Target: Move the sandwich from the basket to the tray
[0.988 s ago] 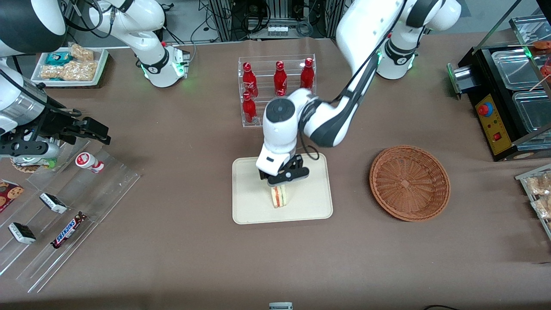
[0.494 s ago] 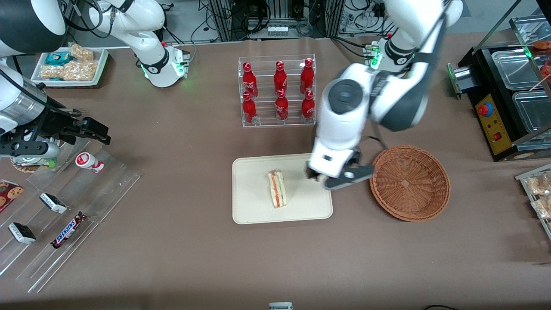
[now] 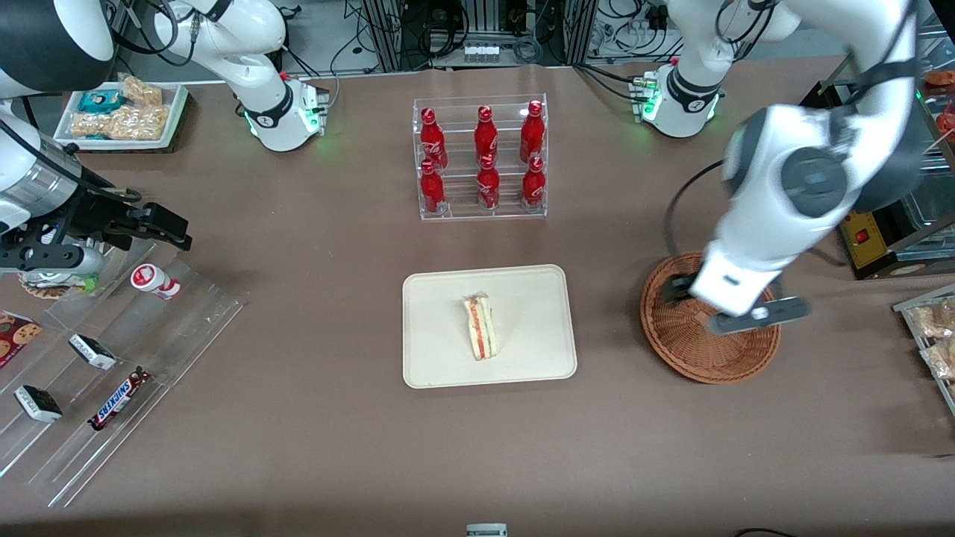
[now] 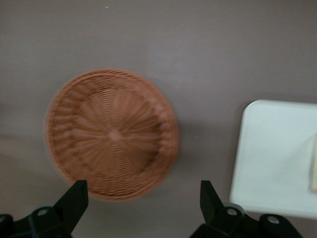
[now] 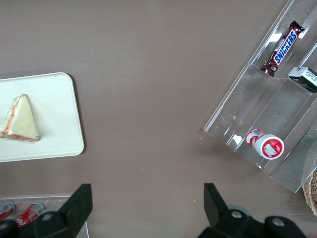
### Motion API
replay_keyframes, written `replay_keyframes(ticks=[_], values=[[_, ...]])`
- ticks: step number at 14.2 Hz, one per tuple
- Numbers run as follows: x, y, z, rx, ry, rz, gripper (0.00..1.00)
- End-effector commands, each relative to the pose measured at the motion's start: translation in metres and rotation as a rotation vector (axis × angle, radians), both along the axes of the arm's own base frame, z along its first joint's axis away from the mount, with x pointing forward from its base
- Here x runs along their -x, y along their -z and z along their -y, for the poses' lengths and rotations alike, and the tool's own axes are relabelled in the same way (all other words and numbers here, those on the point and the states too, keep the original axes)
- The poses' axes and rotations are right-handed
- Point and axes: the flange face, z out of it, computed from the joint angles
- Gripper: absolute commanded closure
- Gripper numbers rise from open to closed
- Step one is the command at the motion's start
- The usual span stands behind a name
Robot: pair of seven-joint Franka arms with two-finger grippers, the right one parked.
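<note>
A brown cloth covers the long table (image 3: pixel 313 447); a clear rack of red bottles (image 3: pixel 481 158) stands mid-table; a stepped clear shelf (image 3: pixel 112 365) holds snack bars toward the parked arm's end; a black appliance (image 3: pixel 888 171) sits toward the working arm's end.

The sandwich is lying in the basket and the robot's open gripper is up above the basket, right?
Not quite. The sandwich is lying on the tray, as the front view shows; the basket holds nothing. The rest is right: the open gripper is above the basket.
</note>
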Motion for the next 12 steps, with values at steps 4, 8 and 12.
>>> replay_keyframes(ticks=[4, 8, 12], values=[[0.022, -0.054, -0.094, 0.027, 0.247, -0.035, 0.00], [0.033, -0.114, -0.146, 0.020, 0.367, 0.042, 0.00], [0.037, -0.135, -0.150, 0.018, 0.357, 0.061, 0.00]])
